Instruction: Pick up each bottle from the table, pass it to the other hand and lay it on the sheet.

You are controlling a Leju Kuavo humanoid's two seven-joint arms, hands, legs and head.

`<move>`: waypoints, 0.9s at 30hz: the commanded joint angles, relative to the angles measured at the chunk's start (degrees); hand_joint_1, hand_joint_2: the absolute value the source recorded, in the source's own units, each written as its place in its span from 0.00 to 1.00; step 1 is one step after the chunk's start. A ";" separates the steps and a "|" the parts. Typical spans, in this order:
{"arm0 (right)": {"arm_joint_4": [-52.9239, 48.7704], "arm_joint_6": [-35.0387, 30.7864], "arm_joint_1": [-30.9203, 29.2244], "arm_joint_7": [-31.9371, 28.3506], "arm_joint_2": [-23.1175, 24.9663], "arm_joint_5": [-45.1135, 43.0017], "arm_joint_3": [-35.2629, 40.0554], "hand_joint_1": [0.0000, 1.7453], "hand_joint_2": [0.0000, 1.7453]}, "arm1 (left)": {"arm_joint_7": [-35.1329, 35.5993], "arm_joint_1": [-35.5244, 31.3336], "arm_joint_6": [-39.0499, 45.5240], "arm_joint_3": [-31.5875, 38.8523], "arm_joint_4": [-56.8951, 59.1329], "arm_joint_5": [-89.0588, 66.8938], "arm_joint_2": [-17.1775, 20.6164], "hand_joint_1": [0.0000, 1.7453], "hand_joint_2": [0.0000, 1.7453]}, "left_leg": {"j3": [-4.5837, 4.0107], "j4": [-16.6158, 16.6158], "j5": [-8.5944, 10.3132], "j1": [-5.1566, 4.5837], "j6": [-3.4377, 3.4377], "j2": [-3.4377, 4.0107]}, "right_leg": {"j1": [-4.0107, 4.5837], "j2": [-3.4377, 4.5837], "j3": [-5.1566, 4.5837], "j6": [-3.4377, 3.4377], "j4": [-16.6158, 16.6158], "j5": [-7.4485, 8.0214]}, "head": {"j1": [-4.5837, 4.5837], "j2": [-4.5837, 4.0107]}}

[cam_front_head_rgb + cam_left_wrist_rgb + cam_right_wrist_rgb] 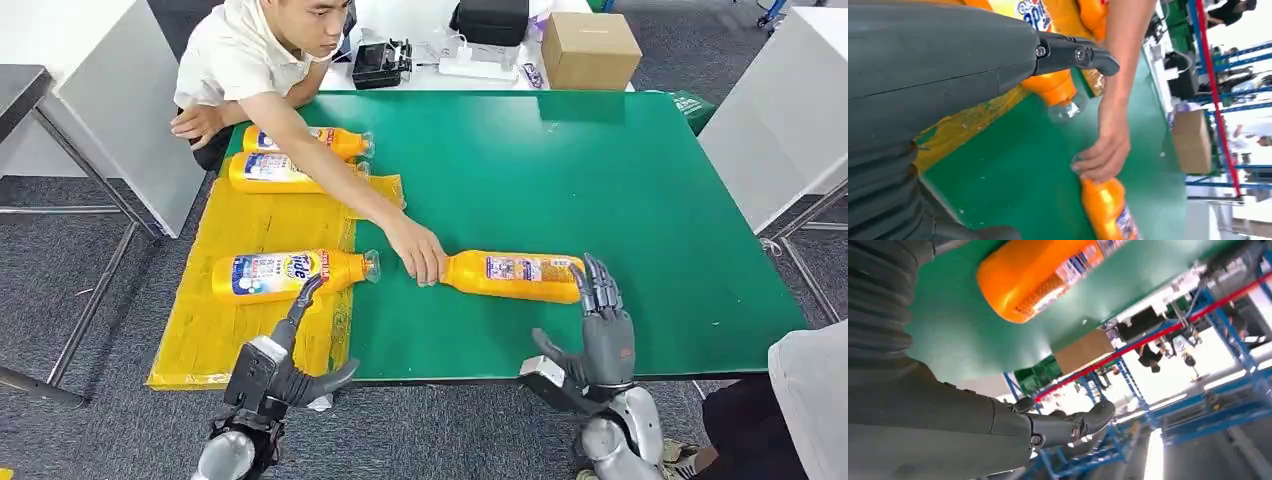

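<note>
Head view shows three bottles lying on the yellow sheet and a fourth bottle on the green table, a person's hand on its neck. Left hand and right hand hover with fingers spread, holding nothing; the right wrist view shows that bottle's base close by.

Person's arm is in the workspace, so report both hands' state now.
Left hand: open, holding nothing, fingers over the near bottle on the sheet.
Right hand: open, empty, beside the bottle on the table.
</note>
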 commanded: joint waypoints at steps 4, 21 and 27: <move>5.78 -0.44 -6.01 5.99 3.60 15.90 -4.28 0.00 1.00 | -0.75 3.25 2.43 1.93 -0.66 2.06 -0.03 0.00 1.00 | 0.35 -0.09 -0.16 -0.08 -0.02 0.51 | -0.05 0.40 0.22 -0.04 -0.03 -0.01 | 0.02 0.00; 7.03 -0.44 -6.66 7.57 2.34 15.62 -2.83 0.00 1.00 | -0.76 3.09 2.41 2.02 -0.52 2.07 0.17 0.00 1.00 | 0.13 -0.06 -0.01 -0.01 0.03 0.11 | 0.00 0.07 0.16 -0.04 -0.03 -0.02 | 0.00 0.00; 20.14 0.52 -14.23 15.12 -2.67 11.77 5.02 0.00 1.00 | -0.01 1.21 0.75 0.80 0.16 2.76 -0.16 0.00 1.00 | 0.17 -0.07 0.00 -0.02 0.05 0.17 | 0.00 0.11 0.19 -0.02 -0.06 0.02 | -0.02 0.00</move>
